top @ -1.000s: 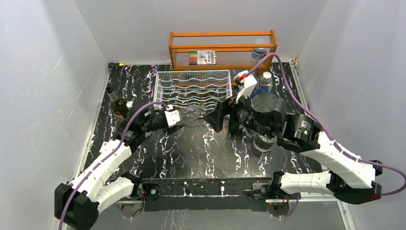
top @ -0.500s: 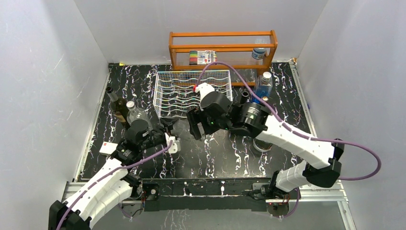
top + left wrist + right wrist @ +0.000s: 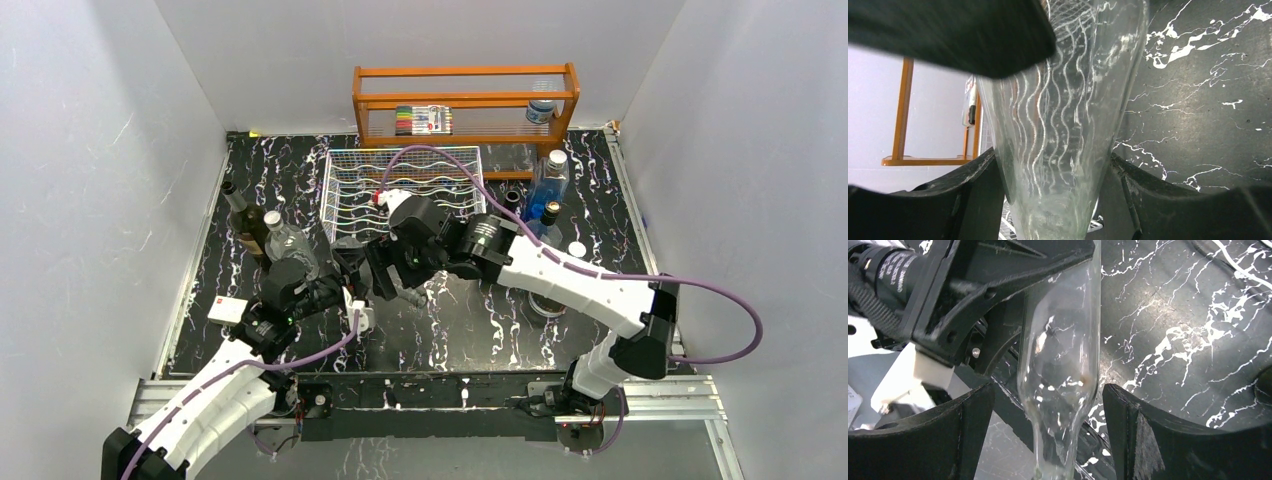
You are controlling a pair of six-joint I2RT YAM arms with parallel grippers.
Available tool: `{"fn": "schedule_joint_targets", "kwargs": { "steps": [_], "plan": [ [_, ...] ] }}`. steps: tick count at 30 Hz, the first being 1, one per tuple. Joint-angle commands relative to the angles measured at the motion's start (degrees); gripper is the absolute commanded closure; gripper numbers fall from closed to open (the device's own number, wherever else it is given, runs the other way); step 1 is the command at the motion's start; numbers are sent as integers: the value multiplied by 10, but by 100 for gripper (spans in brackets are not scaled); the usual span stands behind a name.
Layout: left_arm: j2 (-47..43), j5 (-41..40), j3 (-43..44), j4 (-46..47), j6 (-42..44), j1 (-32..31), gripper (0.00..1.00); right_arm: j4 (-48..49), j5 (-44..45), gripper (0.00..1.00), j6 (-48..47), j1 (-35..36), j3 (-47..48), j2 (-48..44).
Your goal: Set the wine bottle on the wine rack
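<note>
Currently, I log:
left gripper [image 3: 1053, 157]: clamped on clear glass wine bottle [image 3: 1058, 125].
right gripper [image 3: 1048, 390]: fingers apart, straddling that bottle.
bottle position: between both grippers, just in front of white wire-grid wine rack [image 3: 400, 190], outside it.

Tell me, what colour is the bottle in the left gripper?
The bottle is clear, colourless glass; the right wrist view shows it best.

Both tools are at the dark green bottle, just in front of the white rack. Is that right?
Not quite. Both wrist views show it is the clear glass bottle, sitting between the fingers of the left tool and the right tool. The dark bottle stands untouched off to the left. The tools are indeed just in front of the white rack.
</note>
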Motion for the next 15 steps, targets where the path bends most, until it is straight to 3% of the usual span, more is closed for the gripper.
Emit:
{"fn": "schedule_joint_targets", "kwargs": {
  "steps": [1, 8, 15],
  "plan": [
    [-19, 23, -3, 65, 26, -2, 100, 43, -31, 11, 3, -15, -2, 19],
    [-4, 36, 3, 61, 22, -3, 100, 54, -43, 25, -6, -22, -14, 39],
    [-5, 41, 3, 54, 21, -2, 100, 88, -50, 28, 0, -25, -53, 32]
  ]
}}
